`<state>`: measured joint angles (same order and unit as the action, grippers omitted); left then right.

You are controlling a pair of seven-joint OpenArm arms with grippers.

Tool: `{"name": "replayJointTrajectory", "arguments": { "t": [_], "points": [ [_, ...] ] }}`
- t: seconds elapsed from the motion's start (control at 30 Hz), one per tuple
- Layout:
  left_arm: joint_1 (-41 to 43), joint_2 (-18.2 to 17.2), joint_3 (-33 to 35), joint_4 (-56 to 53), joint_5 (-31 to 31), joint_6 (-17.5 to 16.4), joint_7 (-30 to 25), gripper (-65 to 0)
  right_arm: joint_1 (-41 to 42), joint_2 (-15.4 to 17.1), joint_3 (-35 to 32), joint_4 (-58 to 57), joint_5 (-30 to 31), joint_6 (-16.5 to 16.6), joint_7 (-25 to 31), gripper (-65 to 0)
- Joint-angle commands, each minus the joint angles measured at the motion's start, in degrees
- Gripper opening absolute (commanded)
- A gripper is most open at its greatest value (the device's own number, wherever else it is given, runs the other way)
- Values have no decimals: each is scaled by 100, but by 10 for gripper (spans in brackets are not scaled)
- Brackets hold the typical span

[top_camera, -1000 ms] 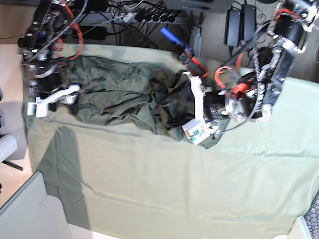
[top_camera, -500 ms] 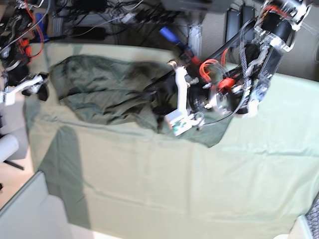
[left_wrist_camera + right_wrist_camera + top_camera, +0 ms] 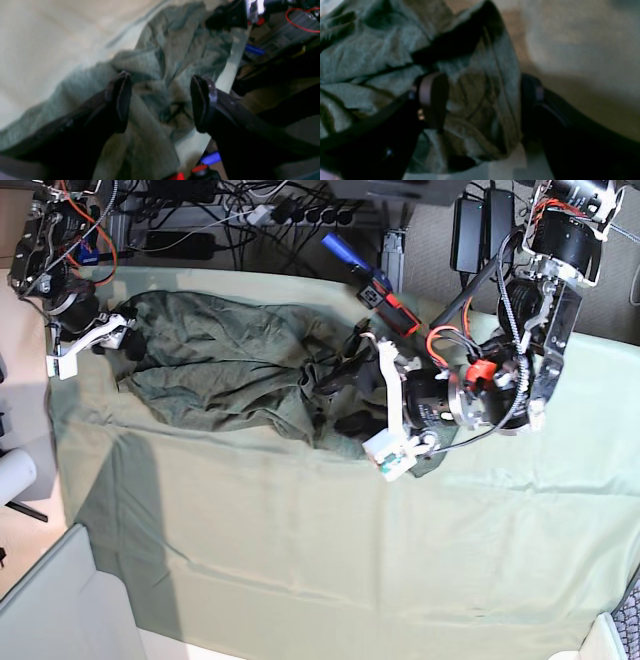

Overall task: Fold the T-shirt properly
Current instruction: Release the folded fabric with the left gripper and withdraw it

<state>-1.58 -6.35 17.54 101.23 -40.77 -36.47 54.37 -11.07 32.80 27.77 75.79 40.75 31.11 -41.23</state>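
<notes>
Since a moment ago the left hand [image 3: 372, 402] has slid back right along the T-shirt [image 3: 230, 365], and the right hand [image 3: 88, 340] has come in to its left end. Both hands gape wide, released, straddling bunched fabric. Olive heathered knit, soft and wrinkly, lies crumpled across the far side of the pale green cloth-covered worktop [image 3: 330, 550].

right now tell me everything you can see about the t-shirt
The T-shirt is a dark olive-green heathered knit, soft and heavily wrinkled. It lies bunched and unfolded in a long heap across the far part of the pale green table cloth. The open left gripper is at one end with cloth between its fingers, and the open right gripper is at the other end. Neither has closed on it.
</notes>
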Motion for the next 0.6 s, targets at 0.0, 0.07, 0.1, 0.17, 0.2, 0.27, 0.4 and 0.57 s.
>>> {"name": "replayJointTrajectory", "arguments": {
  "t": [0.0, 0.07, 0.1, 0.17, 0.2, 0.27, 0.4, 0.57],
  "points": [
    [-98, 28, -109, 92, -166, -87, -70, -253, 70, 125, 48, 52, 42, 63, 46, -234],
    [-96, 26, -299, 92, -205, -87, -50, -253, 120, 118, 48, 52, 39, 63, 46, -234],
    [-96, 24, -385, 92, -251, -85, -50, -253, 122, 116, 48, 55, 50, 63, 48, -234],
    [-98, -24, -516, 92, -435, -85, -52, -253, 120, 105, 48, 55, 63, 63, 48, -234],
    [-98, -52, -568, 92, -511, -87, -52, -253, 120, 87, 48, 55, 63, 63, 52, -235],
    [-98, -101, -662, 92, -549, -87, -50, -253, 127, 39, 48, 55, 61, 63, 164, -235],
    [-94, -203, -734, 92, -566, -90, -44, -253, 254, -33, 48, -33, -197, 61, 352, -235],
    [-94, -240, -739, 92, -566, -90, -7, -253, 533, -61, 4, -262, -282, 63, 367, -235]
  ]
}}
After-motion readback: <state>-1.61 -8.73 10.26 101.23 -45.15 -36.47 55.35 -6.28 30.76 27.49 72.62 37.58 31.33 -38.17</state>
